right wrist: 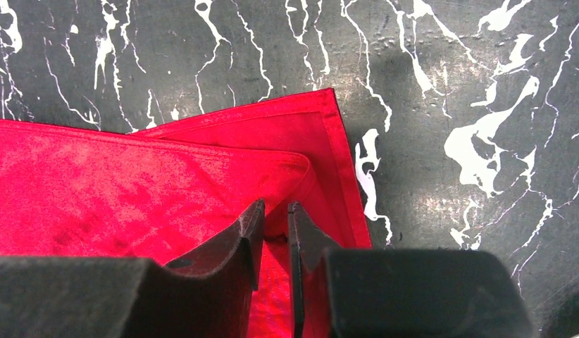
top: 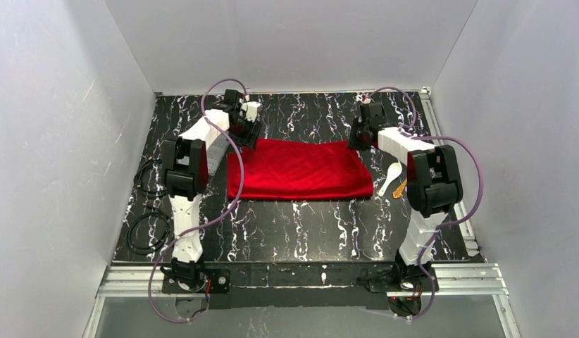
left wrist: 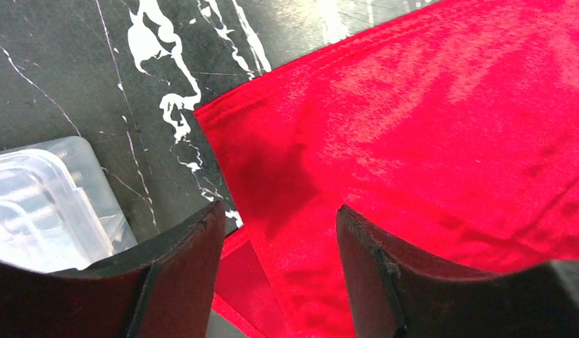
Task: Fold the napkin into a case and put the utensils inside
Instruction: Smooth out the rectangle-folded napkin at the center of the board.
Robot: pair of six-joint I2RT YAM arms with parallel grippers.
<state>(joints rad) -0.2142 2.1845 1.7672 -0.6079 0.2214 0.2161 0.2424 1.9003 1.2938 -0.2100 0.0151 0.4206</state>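
The red napkin [top: 301,169] lies folded as a wide two-layer rectangle on the black marbled table. My left gripper [top: 244,134] hovers over its far left corner with jaws wide open and empty; in the left wrist view [left wrist: 278,208] the cloth [left wrist: 413,141] lies flat between the fingers. My right gripper [top: 360,137] is at the far right corner; in the right wrist view [right wrist: 276,204] its jaws are nearly together, pinching the top layer's edge [right wrist: 132,183]. The white spoon [top: 392,172] and the yellow-gold utensil [top: 400,187] lie just right of the napkin.
A clear plastic compartment box [top: 215,151] sits against the napkin's left edge, also in the left wrist view [left wrist: 40,204]. Black cables [top: 142,225] coil at the table's left side. White walls enclose the table on three sides.
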